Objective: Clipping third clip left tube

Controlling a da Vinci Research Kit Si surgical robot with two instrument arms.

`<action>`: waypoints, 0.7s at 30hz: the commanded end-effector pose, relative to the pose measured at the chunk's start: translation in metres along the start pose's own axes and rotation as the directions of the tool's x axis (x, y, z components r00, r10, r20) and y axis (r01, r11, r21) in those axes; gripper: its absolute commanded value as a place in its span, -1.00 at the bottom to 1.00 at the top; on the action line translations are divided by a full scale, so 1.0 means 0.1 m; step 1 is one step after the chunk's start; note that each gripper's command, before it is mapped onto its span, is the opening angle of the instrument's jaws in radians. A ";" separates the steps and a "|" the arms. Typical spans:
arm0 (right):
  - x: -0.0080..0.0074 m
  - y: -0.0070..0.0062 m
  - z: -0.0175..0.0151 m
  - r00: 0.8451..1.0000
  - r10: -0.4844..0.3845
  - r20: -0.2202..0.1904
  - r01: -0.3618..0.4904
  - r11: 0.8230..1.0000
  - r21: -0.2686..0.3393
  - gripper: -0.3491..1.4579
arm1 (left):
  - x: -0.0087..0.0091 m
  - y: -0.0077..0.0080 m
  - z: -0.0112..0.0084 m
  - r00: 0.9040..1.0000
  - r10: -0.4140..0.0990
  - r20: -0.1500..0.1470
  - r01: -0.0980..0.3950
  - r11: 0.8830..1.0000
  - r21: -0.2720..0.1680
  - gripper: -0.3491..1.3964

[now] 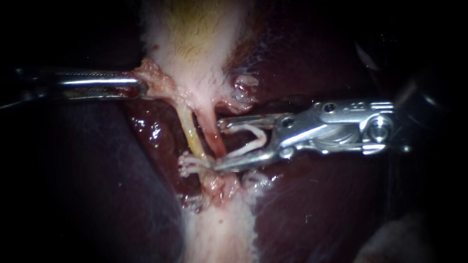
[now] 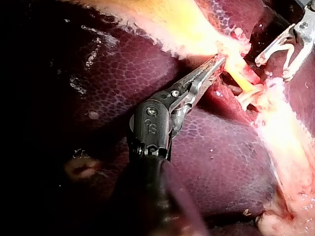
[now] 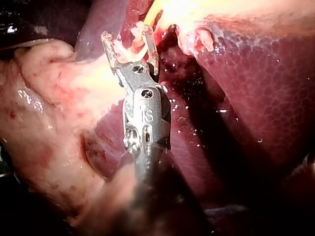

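Steel left instrument (image 1: 142, 85): claw pinching gallbladder (image 1: 195, 48) edge | right instrument (image 1: 218, 144): claw wide apart, gripping white clip (image 1: 253, 139), tips just beside tubes (image 1: 194, 139)

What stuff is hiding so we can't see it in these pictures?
1. Endoscope view: the silver left instrument has its jaw tips buried in the pink tissue flap they grip.
2. Endoscope view: the right instrument carries a white V-shaped clip in its jaws. Whether it reaches round the thin yellow tube is hidden by the red tube.
3. Endoscope view: both shafts vanish into darkness at the edges.
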 end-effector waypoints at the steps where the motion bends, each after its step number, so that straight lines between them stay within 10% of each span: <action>1: -0.002 0.002 0.004 1.000 0.000 0.002 0.000 1.000 0.003 -0.06 | 0.000 0.000 0.000 1.000 0.001 0.000 -0.001 1.000 0.000 -1.00; 21: -0.023 0.051 0.026 0.999 0.020 0.030 -0.019 0.999 -0.030 -0.06 | 0.001 0.002 0.000 1.000 0.000 0.000 0.000 1.000 0.001 -1.00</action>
